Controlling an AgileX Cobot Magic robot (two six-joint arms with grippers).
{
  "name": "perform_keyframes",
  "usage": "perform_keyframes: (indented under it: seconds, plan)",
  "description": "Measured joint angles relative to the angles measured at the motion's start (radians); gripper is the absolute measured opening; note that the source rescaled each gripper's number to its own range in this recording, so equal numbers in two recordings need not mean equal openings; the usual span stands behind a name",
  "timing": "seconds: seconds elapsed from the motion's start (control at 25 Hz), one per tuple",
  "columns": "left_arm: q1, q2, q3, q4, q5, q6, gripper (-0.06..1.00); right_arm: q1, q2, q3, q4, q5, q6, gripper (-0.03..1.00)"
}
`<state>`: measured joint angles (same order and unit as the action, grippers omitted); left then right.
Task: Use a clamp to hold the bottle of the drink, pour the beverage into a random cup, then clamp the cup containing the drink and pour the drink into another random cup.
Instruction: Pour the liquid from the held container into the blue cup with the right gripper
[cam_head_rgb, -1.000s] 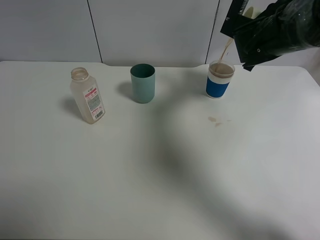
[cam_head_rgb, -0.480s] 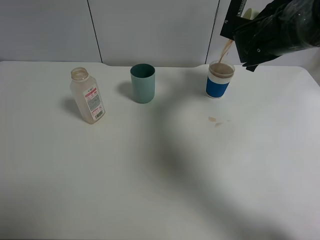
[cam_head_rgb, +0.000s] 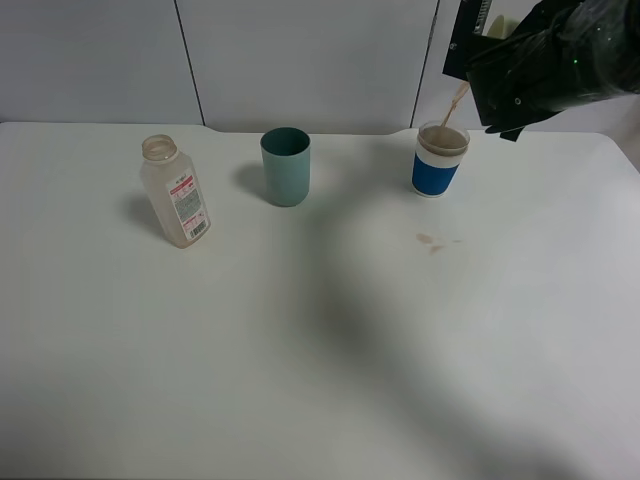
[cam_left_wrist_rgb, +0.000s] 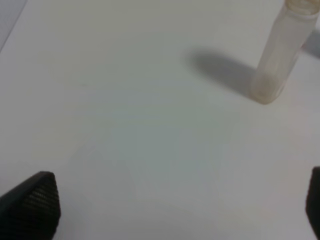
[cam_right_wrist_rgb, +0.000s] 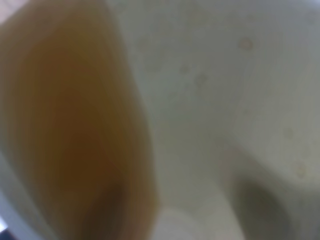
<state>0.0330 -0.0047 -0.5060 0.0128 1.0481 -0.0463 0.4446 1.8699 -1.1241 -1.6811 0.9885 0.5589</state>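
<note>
At the far left of the white tabletop (cam_head_rgb: 300, 340) stands a clear plastic drink bottle (cam_head_rgb: 176, 192) with a red-and-white label, uncapped and leaning slightly, nearly drained. The left wrist view shows the same bottle (cam_left_wrist_rgb: 280, 52) upright and well beyond the left gripper (cam_left_wrist_rgb: 175, 205), whose two black ribbed fingertips (cam_left_wrist_rgb: 32, 200) sit at opposite edges of that view — spread wide with only bare table between them.

To the right of the bottle, about mid-table and toward the far edge, a teal cylindrical cup (cam_head_rgb: 286, 166) stands upright; its inside is dark and its contents cannot be told.

Further right stands a paper cup with a blue band and a white rim (cam_head_rgb: 439, 160), holding brown liquid near its brim. A thin brown stream (cam_head_rgb: 453, 104) falls into it from above. Just nearer than this cup, a few small brown drops (cam_head_rgb: 432, 241) mark the table.

At the far right, raised above and just right of the blue cup, the black right gripper (cam_head_rgb: 505, 70) clasps a tilted pale cup (cam_head_rgb: 497, 25), mostly hidden by the gripper. The right wrist view is filled by that cup's white inner wall (cam_right_wrist_rgb: 225, 100) with brown drink (cam_right_wrist_rgb: 75, 125) pooled against one side.
</note>
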Motion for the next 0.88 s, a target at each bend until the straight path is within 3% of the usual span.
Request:
perform_keyframes:
  seconds: [0.88]
  plan:
    - [0.000,0.000,0.000,0.000,0.000,0.000,1.00,0.000,0.000,0.000,-0.041,0.018,-0.157,0.03]
